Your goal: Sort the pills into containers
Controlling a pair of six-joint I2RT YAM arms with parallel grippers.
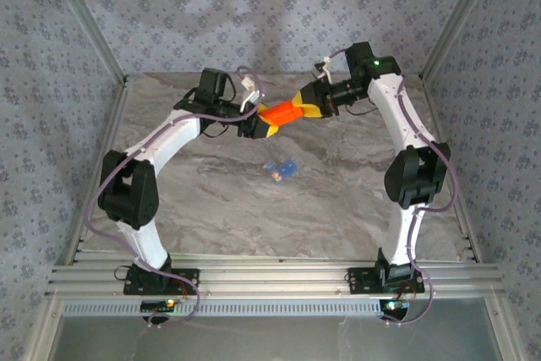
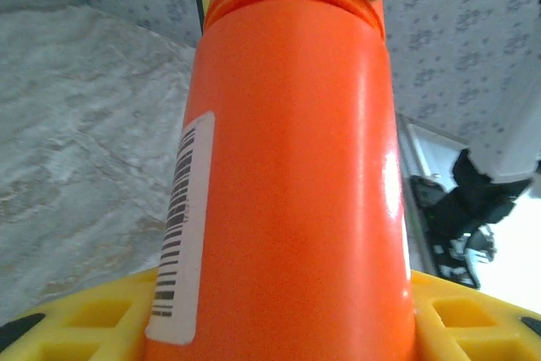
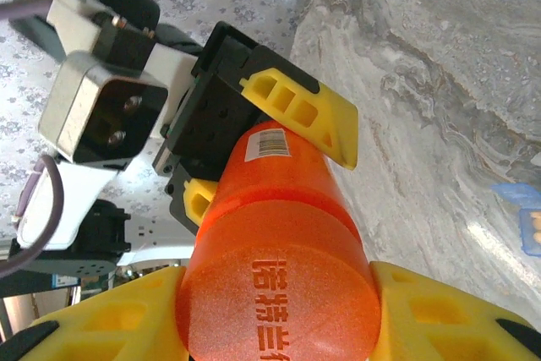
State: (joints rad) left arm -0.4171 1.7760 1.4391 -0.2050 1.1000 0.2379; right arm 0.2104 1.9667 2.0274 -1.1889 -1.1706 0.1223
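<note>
A grey marbled surface (image 1: 211, 217) lies between flowered walls (image 1: 270, 14). In the top view the orange bottle (image 1: 285, 113) hangs in the air at 12 o'clock from the blue pill box (image 1: 281, 168), which sits mid-surface. The left jaws clamp the bottle's body from 9 o'clock, and the right jaws clamp its cap (image 3: 279, 302) from 3 o'clock. The cap looks on, so I judge the task barely begun: opening, pouring and sorting remain. An orange speck at the box is too small to identify.
</note>
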